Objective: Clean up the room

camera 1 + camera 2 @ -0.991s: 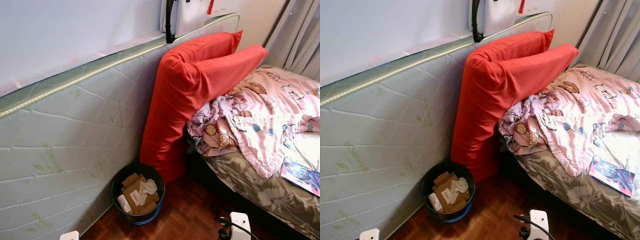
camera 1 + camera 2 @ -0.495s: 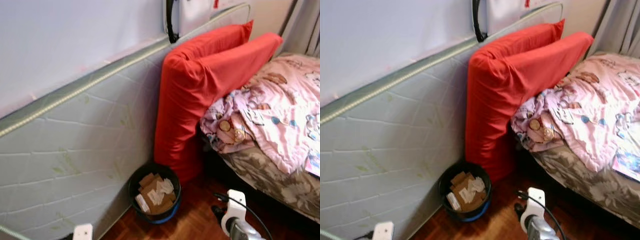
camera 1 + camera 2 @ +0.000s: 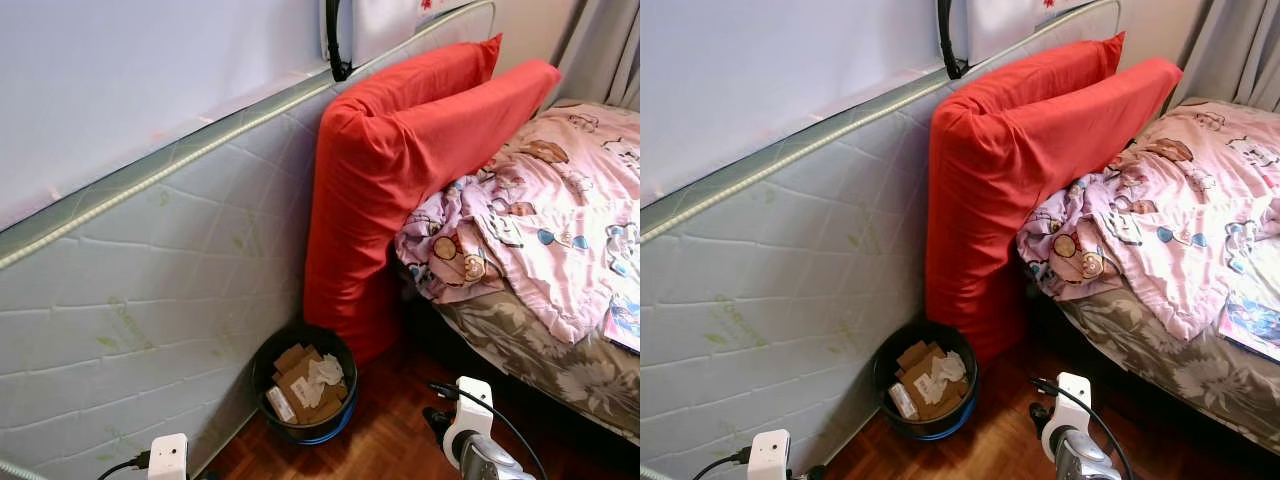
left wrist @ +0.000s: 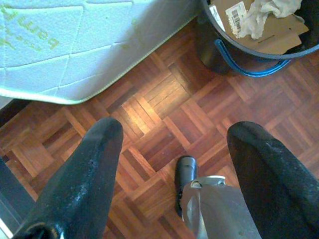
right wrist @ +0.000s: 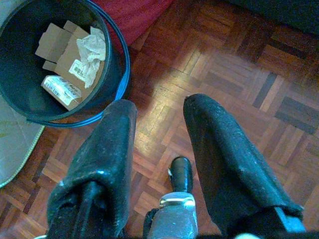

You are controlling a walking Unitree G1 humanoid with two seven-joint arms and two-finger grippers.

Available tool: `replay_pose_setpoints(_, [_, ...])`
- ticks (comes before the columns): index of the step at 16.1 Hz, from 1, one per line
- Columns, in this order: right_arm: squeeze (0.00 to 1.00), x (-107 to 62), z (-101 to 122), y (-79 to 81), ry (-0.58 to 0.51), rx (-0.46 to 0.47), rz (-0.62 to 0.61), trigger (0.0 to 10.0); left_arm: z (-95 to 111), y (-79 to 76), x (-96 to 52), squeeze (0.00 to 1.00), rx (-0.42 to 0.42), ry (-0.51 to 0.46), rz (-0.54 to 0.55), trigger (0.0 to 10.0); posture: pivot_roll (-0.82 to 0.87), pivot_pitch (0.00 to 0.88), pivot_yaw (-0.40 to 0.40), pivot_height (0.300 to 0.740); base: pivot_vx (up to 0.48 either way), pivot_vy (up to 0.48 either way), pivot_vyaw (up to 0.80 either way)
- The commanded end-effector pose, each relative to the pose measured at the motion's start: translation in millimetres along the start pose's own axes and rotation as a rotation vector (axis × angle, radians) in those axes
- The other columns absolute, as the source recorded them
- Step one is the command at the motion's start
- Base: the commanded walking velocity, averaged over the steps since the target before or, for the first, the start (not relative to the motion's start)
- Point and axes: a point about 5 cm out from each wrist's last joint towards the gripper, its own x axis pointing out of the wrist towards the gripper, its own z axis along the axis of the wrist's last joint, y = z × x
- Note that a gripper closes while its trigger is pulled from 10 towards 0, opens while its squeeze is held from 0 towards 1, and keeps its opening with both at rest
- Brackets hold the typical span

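Note:
A black waste bin [image 3: 303, 395] with a blue band stands on the parquet floor, between a mattress propped on its side and the bed's head end. It holds flattened cardboard [image 5: 59, 59] and crumpled white paper [image 5: 92, 46]. My left gripper [image 4: 174, 132] hangs open over bare parquet, with the bin [image 4: 259, 40] a short way beyond its fingertips. My right gripper [image 5: 160, 104] is open too, above the floor just beside the bin [image 5: 30, 94]. Neither gripper holds anything. Both wrists [image 3: 470, 430] show low in the eye views.
A grey-white mattress [image 3: 150, 300] leans against the wall on the left. A large folded red cushion stands against it at the bed's head. A pink blanket [image 3: 540, 220] and a magazine [image 3: 622, 322] lie on the bed. Curtains [image 3: 605, 50] hang at the far right.
The camera has shifted, so bin, cushion and bed sit a little further right in the picture. Both wrists have come up into the bottom of the eye views.

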Motion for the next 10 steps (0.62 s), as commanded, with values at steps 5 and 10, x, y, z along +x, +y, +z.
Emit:
replay_pose_setpoints(5, [0.0,0.5,0.6,1.6,0.015,-0.003,0.008,10.0,-1.3,1.8,-0.4,0.0,0.021,0.007,0.017,10.0,0.01,0.0,0.037,0.74,0.0,-0.19,-0.75])
replay_pose_setpoints(10, [0.0,0.5,0.3,1.7,0.02,-0.006,0.008,10.0,-1.2,2.3,-0.4,0.0,0.022,0.006,0.021,10.0,0.01,0.0,0.036,0.74,0.0,-0.061,-0.74])
